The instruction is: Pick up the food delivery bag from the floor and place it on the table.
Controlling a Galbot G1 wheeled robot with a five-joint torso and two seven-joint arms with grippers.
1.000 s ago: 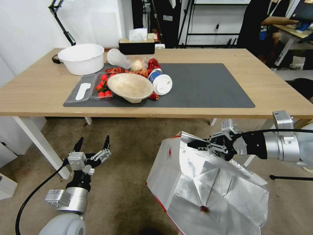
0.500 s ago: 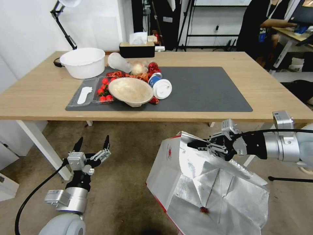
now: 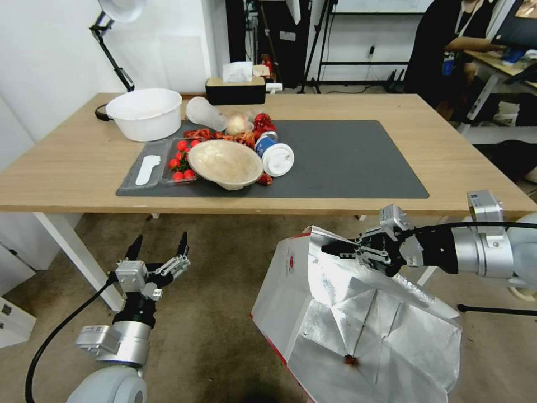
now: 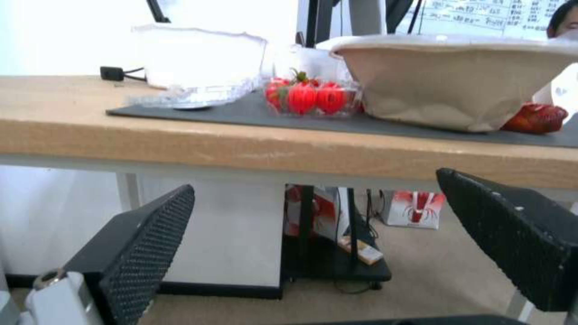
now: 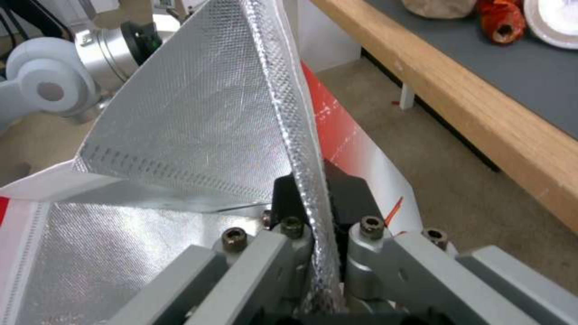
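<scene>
The food delivery bag hangs tilted in front of the table's front edge, below the tabletop, its foil-lined mouth facing me and a red round logo on its white side. My right gripper is shut on the bag's upper rim; up close, the foil edge runs between the right gripper's closed fingers. The table is light wood with a dark grey mat. My left gripper stands open and idle low on the left, fingers pointing up towards the table edge.
On the mat's left half sit a beige bowl, a tray of red tomatoes, a white-lidded cup and food scraps. A white basin and a tissue box stand behind. The mat's right half is bare. A white table leg is near my left arm.
The table and room have slid lower in the picture, so the camera has moved. Both grippers and the bag keep their places relative to me.
</scene>
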